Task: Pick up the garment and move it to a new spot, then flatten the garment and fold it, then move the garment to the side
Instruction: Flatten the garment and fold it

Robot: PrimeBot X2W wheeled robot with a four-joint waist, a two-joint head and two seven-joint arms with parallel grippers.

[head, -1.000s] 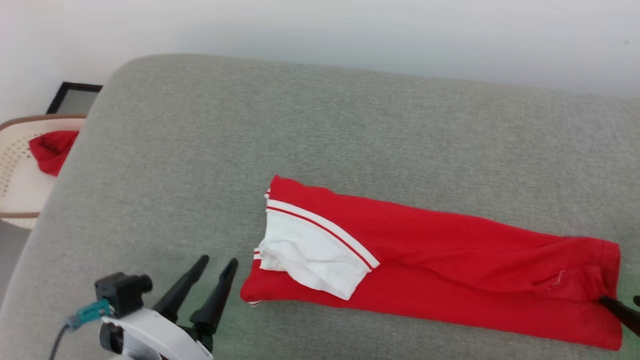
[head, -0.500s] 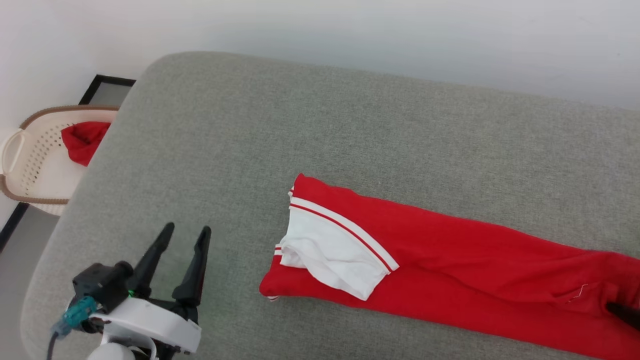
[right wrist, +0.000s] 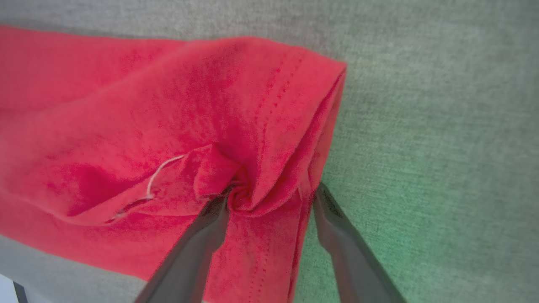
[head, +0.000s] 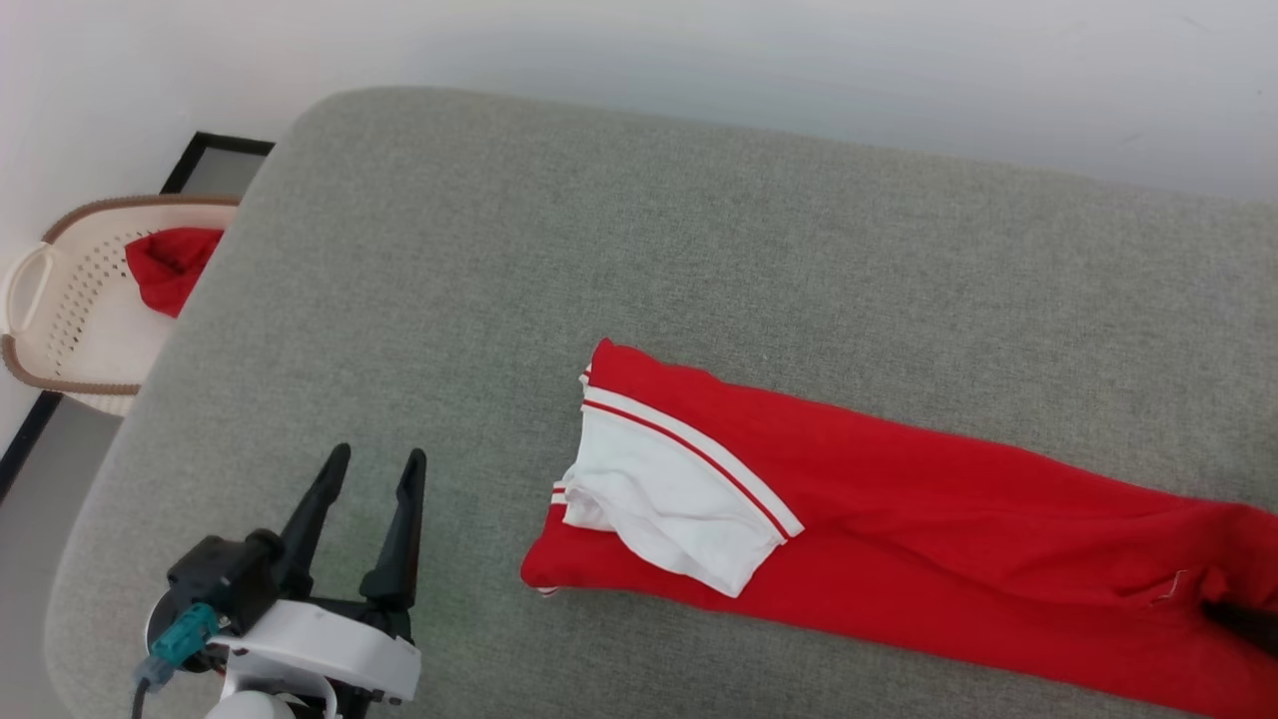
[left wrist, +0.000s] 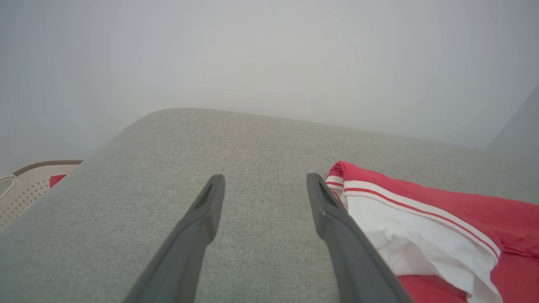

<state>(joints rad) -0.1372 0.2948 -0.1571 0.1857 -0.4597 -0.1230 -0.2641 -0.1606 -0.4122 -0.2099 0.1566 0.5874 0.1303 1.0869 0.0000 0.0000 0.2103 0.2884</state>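
Garment [head: 929, 539] lies on grey padded surface [head: 619, 240], folded lengthwise into a long narrow red strip, running from middle of head view down toward lower right edge. White sleeve [head: 679, 494] is folded over on top at the strip's left end, rumpled, with red-and-white striped trim [head: 689, 439] along its seam. Hem end of strip sits at far right, partly cut by the frame edge

Left gripper [head: 377, 455] is at lower left of head view, over bare grey surface, near the garment's left end but apart from it. Its 2 dark fingers are spread wide; in left wrist view grey fabric shows through the gap and the sleeve lies just beside the right-hand finger. The tips don't touch the surface

Right gripper [right wrist: 271, 193] is at the hem end. In right wrist view its 2 fingers are spread wide, straddling a bunched fold of red hem. 1 fingertip [right wrist: 221, 206] presses into a pucker of cloth, the other sits at the hem's edge against grey surface. Jaws are apart, cloth not clamped. Thin loose white thread [right wrist: 162, 170] lies on the red fabric beside the pucker. In head view 1 dark finger of it shows at the right edge on the garment

Cream perforated basket [head: 60, 300] with brown rim stands on the floor past the surface's left end, red cloth [head: 165, 275] inside it. Pale wall [head: 699, 50] behind
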